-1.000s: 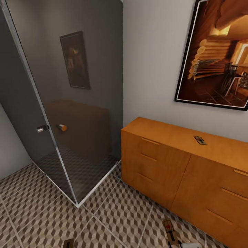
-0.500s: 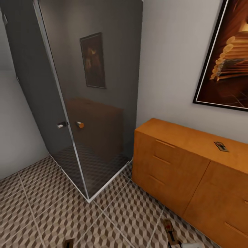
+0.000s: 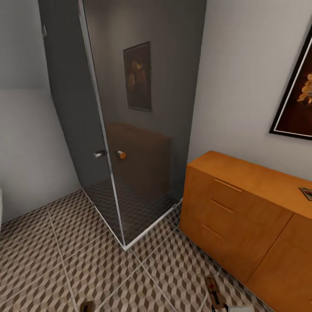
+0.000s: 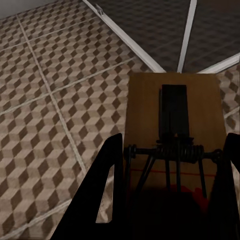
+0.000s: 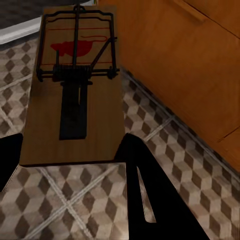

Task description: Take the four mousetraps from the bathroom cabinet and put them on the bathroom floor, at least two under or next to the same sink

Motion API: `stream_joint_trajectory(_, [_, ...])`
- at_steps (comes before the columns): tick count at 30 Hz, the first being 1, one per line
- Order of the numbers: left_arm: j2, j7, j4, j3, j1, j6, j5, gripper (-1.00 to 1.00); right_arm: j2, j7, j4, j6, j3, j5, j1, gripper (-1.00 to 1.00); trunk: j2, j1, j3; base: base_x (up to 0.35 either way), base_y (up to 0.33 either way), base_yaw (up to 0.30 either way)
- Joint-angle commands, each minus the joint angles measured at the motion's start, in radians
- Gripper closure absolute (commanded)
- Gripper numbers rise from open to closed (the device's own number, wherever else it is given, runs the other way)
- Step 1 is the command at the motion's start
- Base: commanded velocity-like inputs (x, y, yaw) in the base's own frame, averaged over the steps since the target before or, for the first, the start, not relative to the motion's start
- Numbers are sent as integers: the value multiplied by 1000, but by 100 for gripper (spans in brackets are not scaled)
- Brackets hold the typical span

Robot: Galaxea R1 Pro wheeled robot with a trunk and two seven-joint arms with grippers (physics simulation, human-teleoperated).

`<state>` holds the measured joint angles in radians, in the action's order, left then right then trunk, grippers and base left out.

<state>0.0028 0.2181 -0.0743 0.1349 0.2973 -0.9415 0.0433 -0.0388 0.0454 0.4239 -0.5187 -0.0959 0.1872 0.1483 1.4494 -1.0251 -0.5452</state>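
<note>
In the left wrist view the left gripper (image 4: 172, 200) carries a mousetrap (image 4: 172, 115) between its two dark fingers (image 4: 102, 200), one finger on each long side of the wooden board, the spring coil and red mark lying close to the gripper and the bare end of the board pointing away over the patterned floor (image 4: 55, 100). In the right wrist view the right gripper (image 5: 75, 170) grips a second mousetrap (image 5: 75, 95) by its plain end; one black finger (image 5: 150, 200) sits just beside the board's near corner, and the wire bar and red mark are at the far end, close to the front of the orange cabinet (image 5: 190, 65). From the head view, that second mousetrap (image 3: 215, 293) shows low near the bottom edge, above the cube-patterned tiles (image 3: 86, 260) and just in front of the cabinet (image 3: 242, 216). A small brown bit (image 3: 86, 307) at the bottom edge, to the left, is too cut off to identify. Further off, a third mousetrap (image 3: 306, 193) lies flat on the cabinet top at the right edge. Beyond the tiles stands a dark glass shower stall (image 3: 130, 130) with a metal door knob (image 3: 100, 154), its corner meeting the floor beside the cabinet's end. On the pale wall behind the cabinet hangs a framed picture (image 3: 297, 99), partly cut off by the frame.
</note>
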Motion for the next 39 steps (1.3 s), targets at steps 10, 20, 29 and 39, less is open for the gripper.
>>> stream_joint_trajectory(10, [0,4,-4,6,2,-5,7,100,0,1,-1,-3,-1,8,0,100,1,0,-1,0,0,253])
stream_joint_trajectory(20, [0,4,-4,6,2,-5,7,100,0,1,-1,-4,-1,8,0,100,1,0,-1,0,0,254])
stream_joint_trajectory(29, [0,4,-4,6,2,-5,7,100,0,1,-2,-4,1,8,0,100,1,0,-1,0,0,254])
stream_joint_trajectory(39, [0,4,-4,6,2,-5,7,100,1,1,-7,-4,1,8,0,100,1,0,-1,0,0,254])
